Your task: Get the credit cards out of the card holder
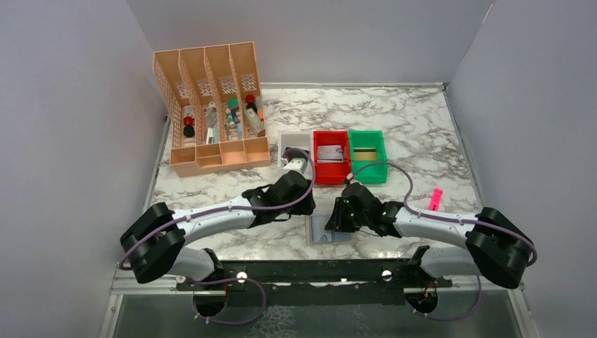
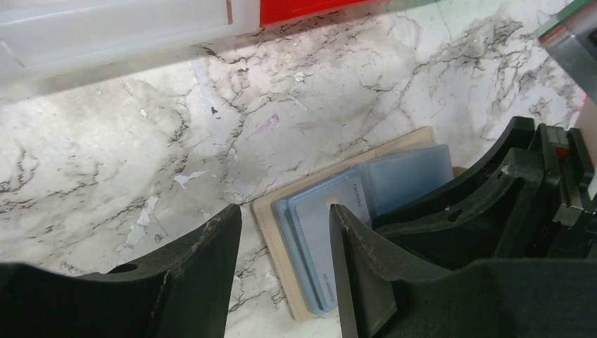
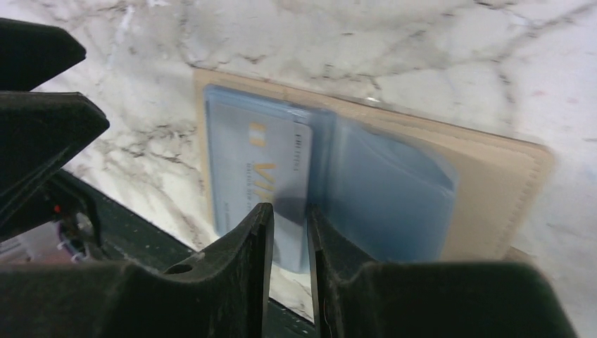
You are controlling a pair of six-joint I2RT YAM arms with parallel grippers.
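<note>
The card holder (image 1: 328,230) lies open on the marble near the front edge, tan border round two blue-grey panels. A pale credit card (image 3: 255,163) with a gold chip sits in its left panel (image 2: 331,232). My left gripper (image 2: 285,225) is open just above the table, its right finger (image 2: 352,246) over the holder's left panel, nothing between the fingers. My right gripper (image 3: 290,218) hovers over the holder's middle fold with a narrow gap between its jaws, gripping nothing. A silver-grey card (image 1: 329,153) lies in the red bin (image 1: 331,169). A gold-and-dark striped card (image 1: 364,154) lies in the green bin (image 1: 369,172).
A white bin (image 1: 293,139) stands left of the red one, partly behind my left wrist. The orange slotted organizer (image 1: 211,105) fills the back left. A pink marker (image 1: 436,199) lies at the right. Grey walls close in both sides.
</note>
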